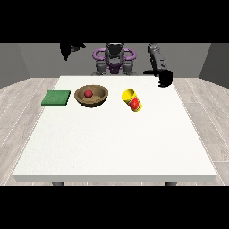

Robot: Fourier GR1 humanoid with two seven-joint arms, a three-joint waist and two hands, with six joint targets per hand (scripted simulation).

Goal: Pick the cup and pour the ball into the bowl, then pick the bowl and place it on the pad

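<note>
A brown wooden bowl [91,96] stands on the white table [116,143] with a red ball [88,93] inside it. To its right a yellow cup [132,100] with a red label lies tilted on the table, its open mouth facing up and left. A green pad [56,98] lies flat left of the bowl. The hand at the view's right [164,78] hangs over the table's far right edge, away from the cup, with fingers curled and nothing in them. The hand at the view's left [67,48] is raised high beyond the table's far left corner.
The robot's torso [114,60] stands behind the far edge of the table. A grey wooden floor surrounds the table on every side.
</note>
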